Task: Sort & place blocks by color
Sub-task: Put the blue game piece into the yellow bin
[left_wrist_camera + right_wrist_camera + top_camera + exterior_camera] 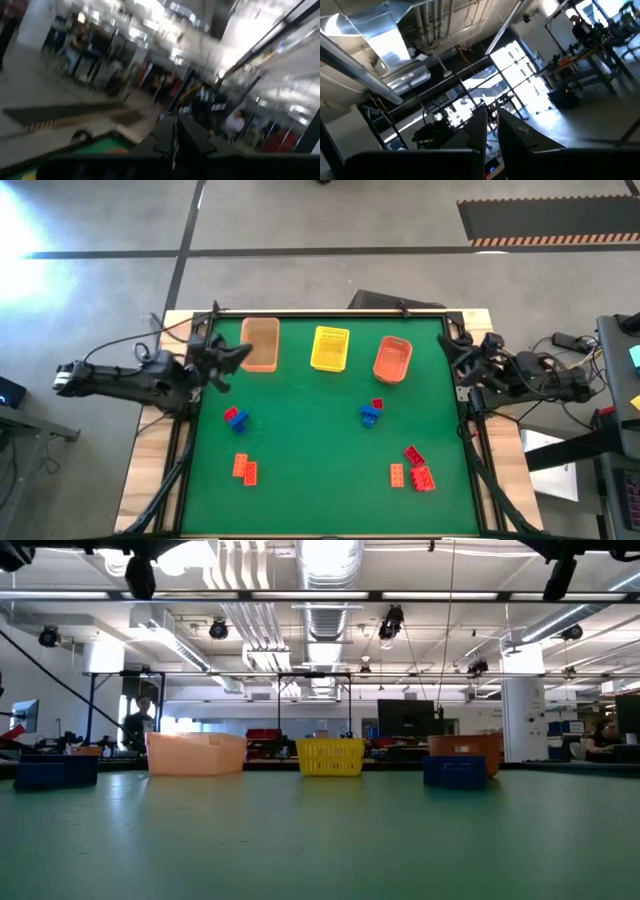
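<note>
Green table (320,410) in a workshop hall, seen from above: three baskets stand in a row along the far edge, pale orange (260,344), yellow (330,348) and red-orange (392,360). The blocks lie loose on the near half: blue and red pairs at left (236,419) and centre (371,414), orange at near left (245,468), red and orange at near right (414,470). The left gripper (238,356) is moving at the far-left edge and the right gripper (452,346) at the far-right edge, both pressed together and empty.
</note>
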Robot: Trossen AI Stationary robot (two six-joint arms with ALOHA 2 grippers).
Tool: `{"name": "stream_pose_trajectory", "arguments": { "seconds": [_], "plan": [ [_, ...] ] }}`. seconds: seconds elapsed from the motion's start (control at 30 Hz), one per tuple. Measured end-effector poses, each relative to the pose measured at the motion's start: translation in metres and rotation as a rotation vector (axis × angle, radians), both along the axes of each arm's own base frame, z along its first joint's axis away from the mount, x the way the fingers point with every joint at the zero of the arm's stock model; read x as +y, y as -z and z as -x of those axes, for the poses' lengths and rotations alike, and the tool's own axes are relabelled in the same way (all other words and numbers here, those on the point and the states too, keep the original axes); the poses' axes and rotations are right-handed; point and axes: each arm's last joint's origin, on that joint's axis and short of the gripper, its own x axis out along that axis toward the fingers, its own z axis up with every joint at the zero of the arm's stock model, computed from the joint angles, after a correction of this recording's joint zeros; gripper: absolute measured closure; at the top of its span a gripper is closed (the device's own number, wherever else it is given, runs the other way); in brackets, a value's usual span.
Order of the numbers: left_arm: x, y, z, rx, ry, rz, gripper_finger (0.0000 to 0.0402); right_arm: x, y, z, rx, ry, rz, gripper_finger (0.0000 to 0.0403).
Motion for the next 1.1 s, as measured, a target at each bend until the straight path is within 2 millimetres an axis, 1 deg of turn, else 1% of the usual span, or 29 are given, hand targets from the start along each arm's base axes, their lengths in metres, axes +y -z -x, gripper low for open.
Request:
{"name": "stream_pose_trajectory", "arguments": {
  "seconds": [0.07,0.17,0.23,0.3,0.33,0.4,0.5,0.57,0.67,0.73,0.8,0.83,0.9,0.97,1.03,1.1],
  "plan": [
    [-0.001,0.007,-0.014,0.116,0.006,0.023,0.0395,0.001,-0.006,-0.009,0.013,-0.014,-0.035,0.0369],
    [-0.002,0.016,-0.028,0.252,0.009,0.069,0.0395,0.002,-0.016,-0.024,0.057,-0.017,-0.039,0.0369],
    [-0.002,0.028,-0.038,0.345,0.012,0.108,0.0395,0.004,-0.015,-0.046,0.152,-0.014,-0.031,0.0369],
    [-0.002,0.032,-0.044,0.372,0.01,0.156,0.0395,0.006,-0.016,-0.066,0.239,-0.013,-0.024,0.0369],
    [-0.003,0.032,-0.047,0.37,0.009,0.184,0.0395,0.007,-0.018,-0.072,0.272,-0.013,-0.026,0.0369],
    [-0.003,0.039,-0.051,0.413,0.003,0.23,0.0395,0.008,-0.02,-0.083,0.353,-0.016,-0.042,0.0369],
    [-0.003,0.047,-0.058,0.45,0.006,0.258,0.0395,0.009,-0.022,-0.098,0.505,-0.018,-0.083,0.0369],
    [-0.004,0.046,-0.059,0.442,0.008,0.263,0.0395,0.01,-0.024,-0.106,0.607,-0.014,-0.112,0.0369],
    [-0.004,0.048,-0.06,0.458,0.012,0.263,0.0395,0.012,-0.022,-0.119,0.803,-0.03,-0.135,0.0369],
    [-0.004,0.047,-0.059,0.449,0.014,0.263,0.0395,0.014,-0.019,-0.128,0.949,-0.057,-0.132,0.0369],
    [-0.004,0.044,-0.057,0.432,0.017,0.264,0.0395,0.017,-0.024,-0.137,1.027,-0.104,-0.13,0.0369],
    [-0.004,0.043,-0.056,0.424,0.019,0.264,0.0395,0.018,-0.022,-0.141,1.09,-0.136,-0.12,0.0369],
    [-0.004,0.039,-0.053,0.403,0.026,0.265,0.0395,0.021,-0.014,-0.149,1.228,-0.205,-0.105,0.0369],
    [-0.003,0.034,-0.049,0.378,0.031,0.266,0.0395,0.024,-0.007,-0.16,1.327,-0.258,-0.084,0.0369],
    [-0.003,0.03,-0.045,0.356,0.036,0.266,0.0395,0.026,0.003,-0.166,1.432,-0.302,-0.06,0.0369],
    [-0.003,0.026,-0.041,0.33,0.04,0.267,0.0395,0.027,0.008,-0.174,1.466,-0.329,-0.027,0.0369]
  ]
}}
